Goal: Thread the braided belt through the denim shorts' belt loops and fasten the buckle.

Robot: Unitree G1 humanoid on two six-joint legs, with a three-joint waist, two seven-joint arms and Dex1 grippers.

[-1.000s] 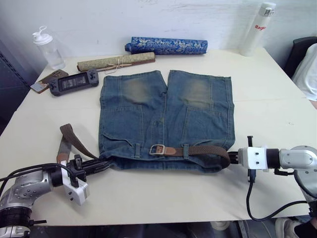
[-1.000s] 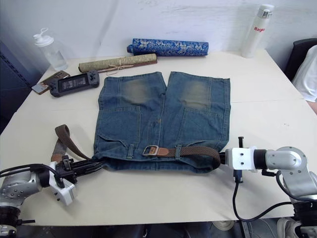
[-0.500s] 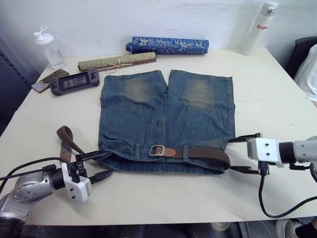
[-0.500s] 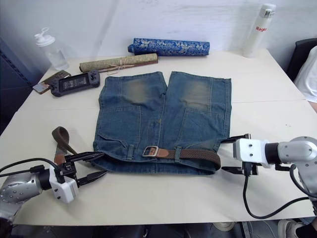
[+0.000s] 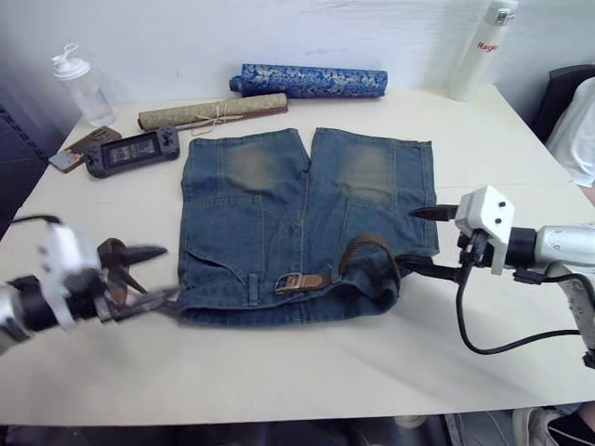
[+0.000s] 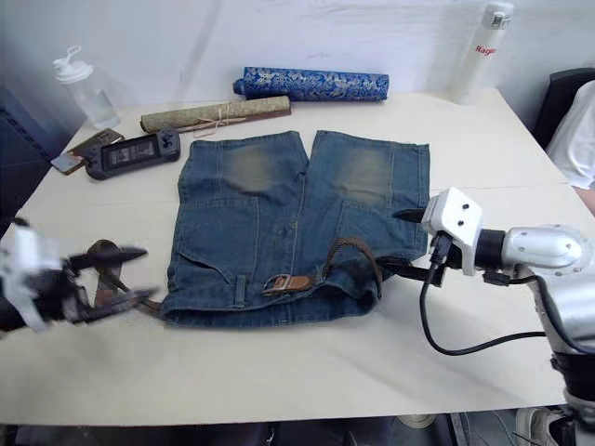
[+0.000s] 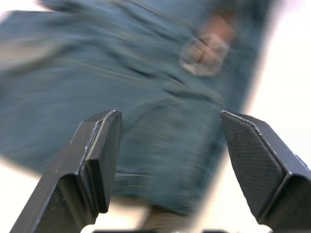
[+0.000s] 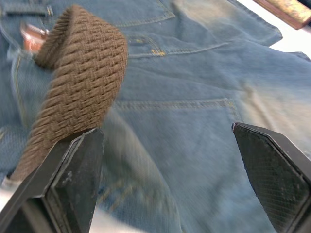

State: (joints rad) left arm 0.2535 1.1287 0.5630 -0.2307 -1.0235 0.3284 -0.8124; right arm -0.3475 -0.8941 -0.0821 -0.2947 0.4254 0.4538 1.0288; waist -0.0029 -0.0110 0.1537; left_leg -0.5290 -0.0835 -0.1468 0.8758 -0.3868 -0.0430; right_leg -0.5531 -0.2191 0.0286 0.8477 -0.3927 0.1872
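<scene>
The braided belt (image 5: 370, 255) lies across the waistband of the denim shorts (image 5: 307, 218), rising in a loose arch near the shorts' right corner. Its reddish-brown end holds the silver buckle (image 5: 290, 282) near the middle of the waistband, and a belt loop (image 5: 253, 285) stands just to the left of the buckle. Another stretch of the belt (image 5: 113, 269) shows off the shorts' left edge, curled on the bench (image 5: 307, 362).

The shorts lie flat in the middle of the bench, legs pointing away from the robot, yellowish worn patches on both legs.

The right gripper (image 5: 426, 242) sits at the shorts' right edge, jaws spread wide and holding nothing; one finger is above the cloth, the other close to the belt's arch. In the right wrist view the woven strap (image 8: 77, 82) rises between the parted fingers (image 8: 73, 174), nearer to one of them.

The left gripper (image 5: 139, 276) is off the shorts' left edge, by the curled belt end, jaws also released, with nothing between them. The left wrist view looks over the denim toward the buckle (image 7: 206, 51).

Beyond the shorts' legs lie a blue patterned roll (image 5: 311, 81) and a tan rolled mat tied with string (image 5: 212, 111). To the left of these are a handheld game console (image 5: 130, 151), a phone (image 5: 79, 149) and a clear plastic bottle (image 5: 79, 88). A white bottle (image 5: 476, 51) stands at the bench's far right corner.
</scene>
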